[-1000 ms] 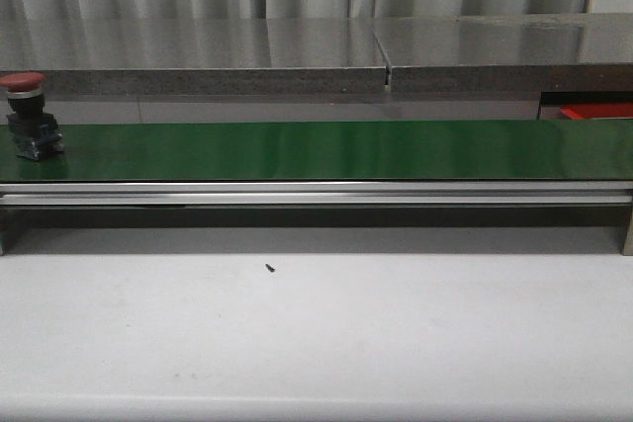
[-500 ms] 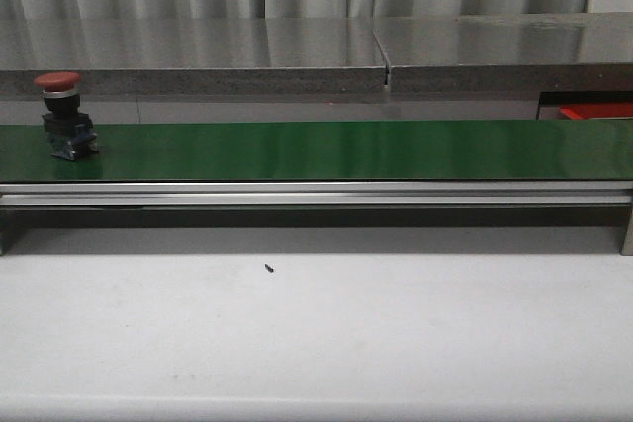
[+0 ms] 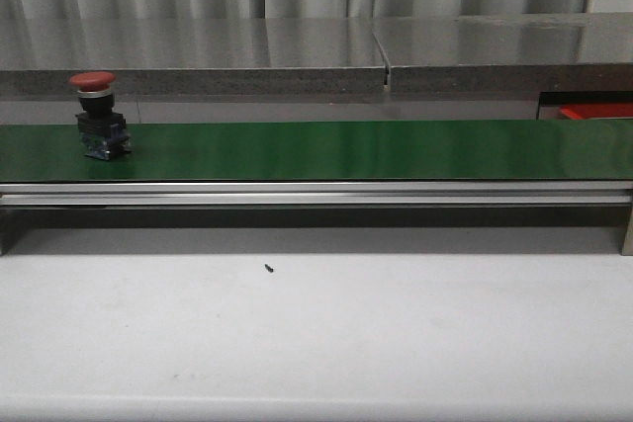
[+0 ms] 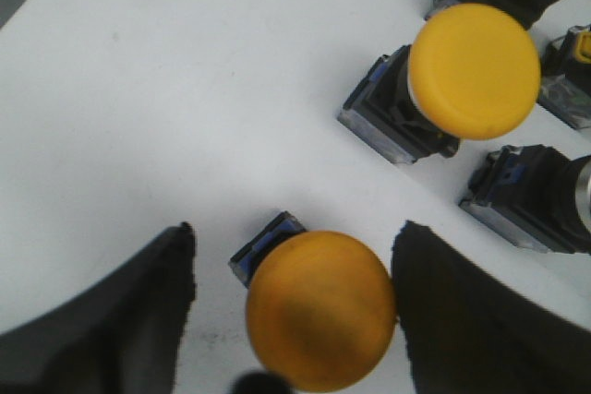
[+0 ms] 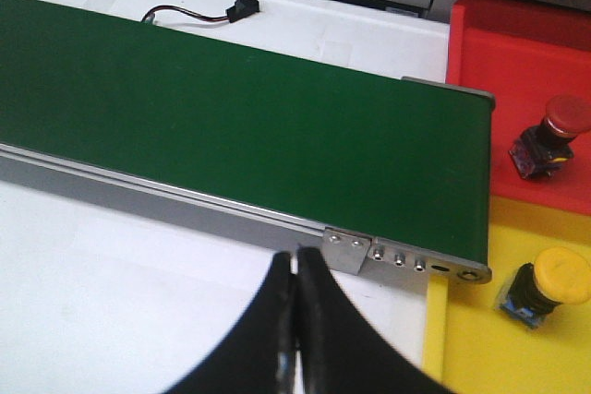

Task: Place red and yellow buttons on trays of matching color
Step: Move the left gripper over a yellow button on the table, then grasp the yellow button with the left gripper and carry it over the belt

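Red button [image 3: 99, 116] farther right along belt [image 3: 346, 150]; left pincer [image 4: 291, 297] wide, right pincer [image 5: 295, 320] closed.

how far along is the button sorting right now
Done: one red button sits on the red tray, one yellow button on the yellow tray. Underway: another red button rides the belt. Left: several yellow ones by the open left gripper.

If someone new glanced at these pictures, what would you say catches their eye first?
Probably the red button standing alone at the left end of the long green conveyor belt in the front view. Next, the left gripper, open around a yellow button among other yellow ones on a white surface. The right wrist view shows a red tray and a yellow tray past the belt's end, each holding one matching button.
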`<move>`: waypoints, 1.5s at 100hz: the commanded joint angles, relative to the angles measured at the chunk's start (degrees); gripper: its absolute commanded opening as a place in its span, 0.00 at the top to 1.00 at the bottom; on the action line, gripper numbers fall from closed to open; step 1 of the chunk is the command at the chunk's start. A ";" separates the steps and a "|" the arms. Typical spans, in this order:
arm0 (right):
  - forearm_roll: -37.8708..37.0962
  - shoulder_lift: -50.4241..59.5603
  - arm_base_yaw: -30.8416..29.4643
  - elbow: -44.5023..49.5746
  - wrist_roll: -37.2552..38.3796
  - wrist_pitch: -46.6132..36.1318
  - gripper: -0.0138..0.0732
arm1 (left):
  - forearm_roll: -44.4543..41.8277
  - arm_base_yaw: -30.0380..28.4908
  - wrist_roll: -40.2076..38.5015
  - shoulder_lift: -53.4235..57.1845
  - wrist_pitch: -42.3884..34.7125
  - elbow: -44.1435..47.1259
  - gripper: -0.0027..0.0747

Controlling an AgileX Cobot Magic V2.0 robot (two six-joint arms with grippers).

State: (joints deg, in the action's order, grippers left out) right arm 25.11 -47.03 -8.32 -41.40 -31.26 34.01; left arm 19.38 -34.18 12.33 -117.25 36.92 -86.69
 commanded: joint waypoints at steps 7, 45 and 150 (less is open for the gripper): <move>1.03 0.15 0.14 -1.53 -0.34 -3.04 0.95 | 1.78 -0.04 0.17 3.08 -1.38 -2.01 0.79; 1.03 0.15 0.14 -1.53 -0.34 -3.04 0.95 | 8.98 -0.04 3.12 8.02 1.63 -2.11 0.99; 1.03 0.15 0.14 -1.53 -0.34 -3.04 0.95 | 6.99 18.96 4.97 13.30 10.07 -2.01 0.91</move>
State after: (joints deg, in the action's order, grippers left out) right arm 25.11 -47.03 -8.32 -41.40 -31.26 34.01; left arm 24.69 -15.57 17.33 -106.55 48.40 -87.10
